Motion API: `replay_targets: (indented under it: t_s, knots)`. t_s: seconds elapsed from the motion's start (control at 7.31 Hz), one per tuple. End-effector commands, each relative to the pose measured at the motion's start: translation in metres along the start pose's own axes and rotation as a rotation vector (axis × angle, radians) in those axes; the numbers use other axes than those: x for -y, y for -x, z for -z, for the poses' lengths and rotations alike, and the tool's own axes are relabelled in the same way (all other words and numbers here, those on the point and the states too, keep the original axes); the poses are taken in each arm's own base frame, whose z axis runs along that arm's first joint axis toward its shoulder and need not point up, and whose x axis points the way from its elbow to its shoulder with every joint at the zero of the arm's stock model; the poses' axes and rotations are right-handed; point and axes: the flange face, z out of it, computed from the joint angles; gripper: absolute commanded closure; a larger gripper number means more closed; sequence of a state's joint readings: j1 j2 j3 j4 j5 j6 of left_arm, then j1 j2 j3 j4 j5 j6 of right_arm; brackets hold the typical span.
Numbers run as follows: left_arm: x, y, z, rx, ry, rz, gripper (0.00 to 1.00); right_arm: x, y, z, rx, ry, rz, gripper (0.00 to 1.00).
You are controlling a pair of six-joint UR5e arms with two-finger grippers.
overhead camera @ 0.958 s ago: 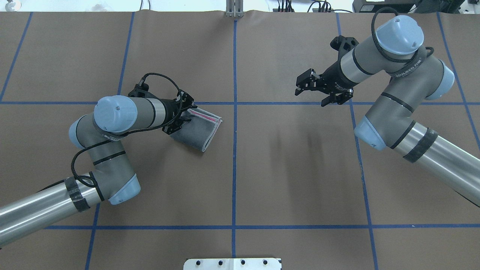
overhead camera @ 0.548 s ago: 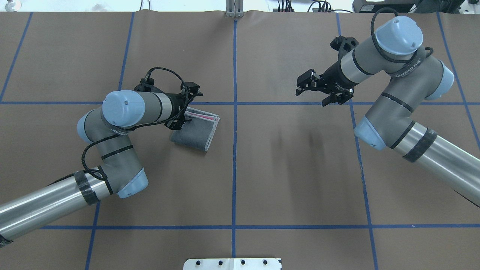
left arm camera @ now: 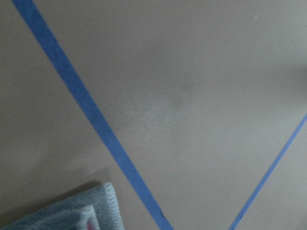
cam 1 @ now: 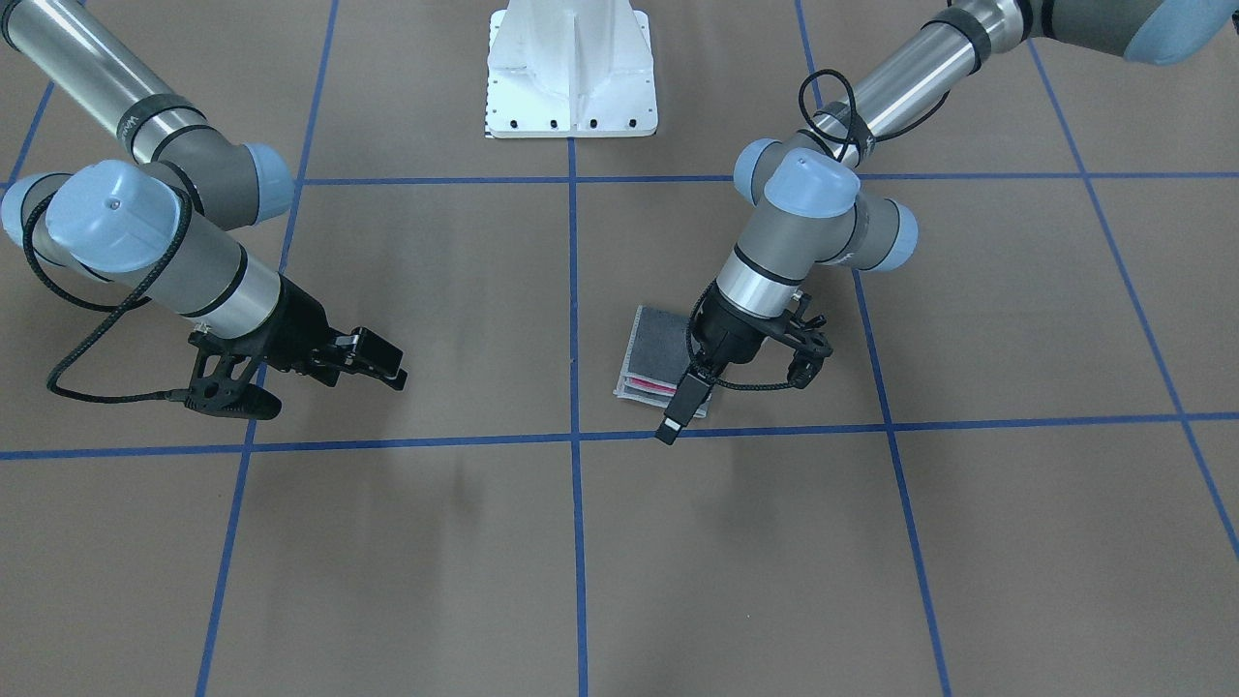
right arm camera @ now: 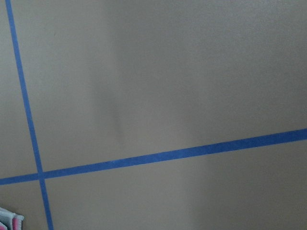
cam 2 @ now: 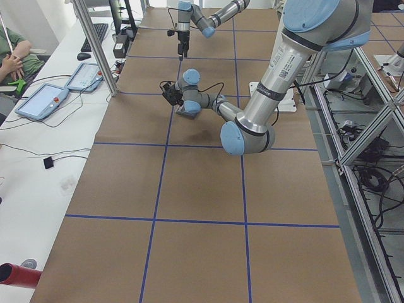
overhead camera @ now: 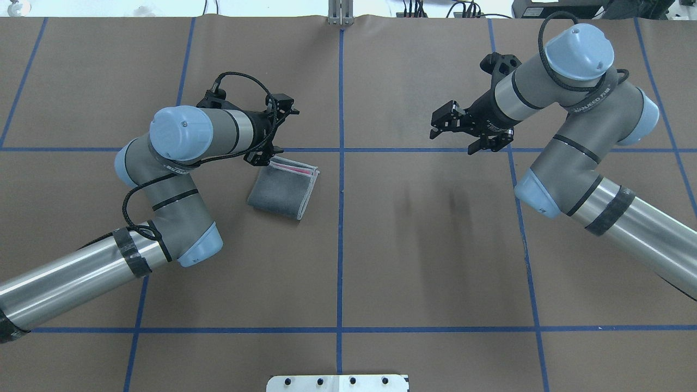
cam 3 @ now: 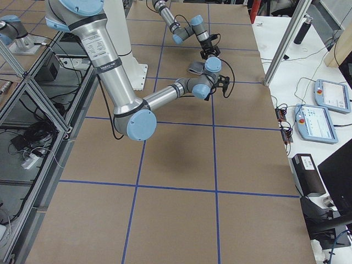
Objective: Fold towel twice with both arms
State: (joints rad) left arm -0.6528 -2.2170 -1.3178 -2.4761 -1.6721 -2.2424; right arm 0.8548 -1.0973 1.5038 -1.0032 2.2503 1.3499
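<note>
The towel (overhead camera: pixel 283 190) lies folded on the brown table, dark grey face up. Its pale hem and a pink strip show along its far edge. It also shows in the front-facing view (cam 1: pixel 656 353), and one corner shows in the left wrist view (left arm camera: pixel 72 213). My left gripper (overhead camera: pixel 275 130) is open and empty, raised just beyond the towel's far-left corner, with no contact. It shows in the front-facing view (cam 1: pixel 740 387) too. My right gripper (overhead camera: pixel 456 132) is open and empty, held above the table well to the right of the towel, also seen in the front-facing view (cam 1: pixel 329 392).
Blue tape lines (overhead camera: pixel 340 245) divide the table into a grid. The white bolted pedestal (cam 1: pixel 571 68) stands at the robot's edge. Side benches with tablets and cables (cam 2: pixel 44 101) lie past the table's far edge.
My left gripper has come off the towel's left edge and moved toward the far side, turning as it went. The towel has settled flat. The right arm has barely moved.
</note>
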Motion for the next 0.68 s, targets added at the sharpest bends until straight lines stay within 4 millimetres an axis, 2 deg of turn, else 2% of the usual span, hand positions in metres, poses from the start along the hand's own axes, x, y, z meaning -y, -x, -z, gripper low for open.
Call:
replay_targets:
  t_s: [0.0,0.14,0.27,0.55]
  knots:
    - [0.034,-0.042,0.022,-0.001,0.027,0.015,0.00,0.002,-0.001,0.002,0.001,-0.004,-0.002,0.01]
    - [0.070,-0.066,0.042,0.005,0.042,-0.023,0.00,0.014,-0.006,0.014,0.001,-0.024,-0.006,0.01]
    - [0.102,-0.076,0.056,0.008,0.031,-0.113,0.00,0.023,-0.012,0.022,-0.008,-0.040,0.017,0.01]
    - [0.170,-0.062,0.074,0.109,-0.060,-0.376,0.00,0.059,-0.040,0.044,-0.104,-0.059,0.113,0.01]
